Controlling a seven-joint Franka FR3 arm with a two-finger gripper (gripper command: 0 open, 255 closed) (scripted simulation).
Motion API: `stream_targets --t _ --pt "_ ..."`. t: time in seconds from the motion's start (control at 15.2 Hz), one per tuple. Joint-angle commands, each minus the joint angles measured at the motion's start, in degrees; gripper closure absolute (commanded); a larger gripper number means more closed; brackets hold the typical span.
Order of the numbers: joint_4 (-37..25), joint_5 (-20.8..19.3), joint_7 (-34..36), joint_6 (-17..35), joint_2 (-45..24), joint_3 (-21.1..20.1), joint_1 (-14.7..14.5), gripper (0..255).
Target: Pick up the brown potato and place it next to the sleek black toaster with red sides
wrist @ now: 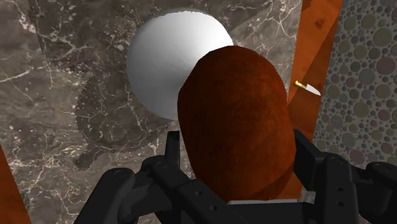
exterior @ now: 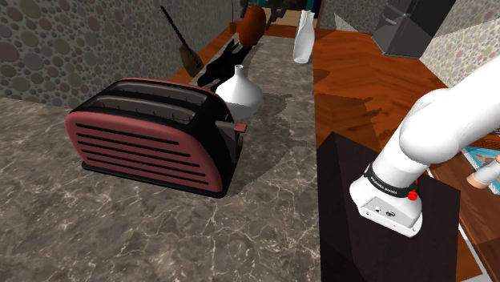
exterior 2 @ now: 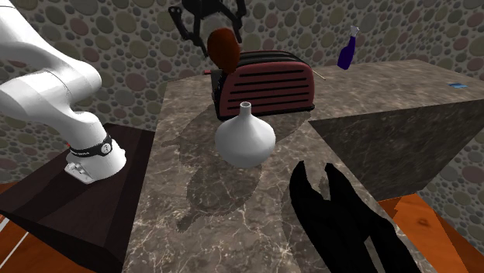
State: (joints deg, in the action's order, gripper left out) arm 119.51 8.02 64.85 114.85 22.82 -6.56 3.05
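Observation:
A reddish-brown potato (wrist: 235, 127) is clasped between the two black fingers of my gripper (wrist: 238, 162), which is shut on it. It hangs high above the marble counter (exterior: 120, 232), over the round white vase (wrist: 162, 63). In the shoulder view the potato (exterior: 251, 24) and gripper (exterior: 270, 10) are at the top, beyond the vase (exterior: 239, 92). The black toaster with red sides (exterior: 152, 136) stands on the counter just to the vase's left. In the second exterior view the potato (exterior 2: 223, 48) hangs under the gripper (exterior 2: 213, 27), above the toaster's (exterior 2: 267, 81) left end.
A tall white bottle (exterior: 303, 36) stands at the counter's far end. A purple spray bottle (exterior 2: 347, 50) sits beyond the toaster. A black forked object (exterior 2: 341, 221) lies on the counter's near end in the second exterior view. A knife (wrist: 307, 88) lies on the floor.

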Motion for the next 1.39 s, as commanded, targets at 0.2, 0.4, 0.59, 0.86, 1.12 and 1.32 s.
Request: stream_targets --t 0.2,0.4,0.59,0.86,1.12,1.32 --pt "2.5 0.4 6.6 -0.1 3.3 -4.8 -2.0 255" --pt "3.3 0.7 10.7 -0.2 4.7 -7.9 -3.2 255" --pt "3.5 1.0 14.9 -0.4 5.6 -11.2 -4.3 255" --pt "2.8 1.4 20.6 -0.7 5.9 -15.7 -5.6 255" --pt "1.2 1.4 26.4 -1.1 5.2 -20.5 -6.7 255" --pt "-0.7 1.0 31.0 -1.4 4.1 -24.4 -7.1 255"
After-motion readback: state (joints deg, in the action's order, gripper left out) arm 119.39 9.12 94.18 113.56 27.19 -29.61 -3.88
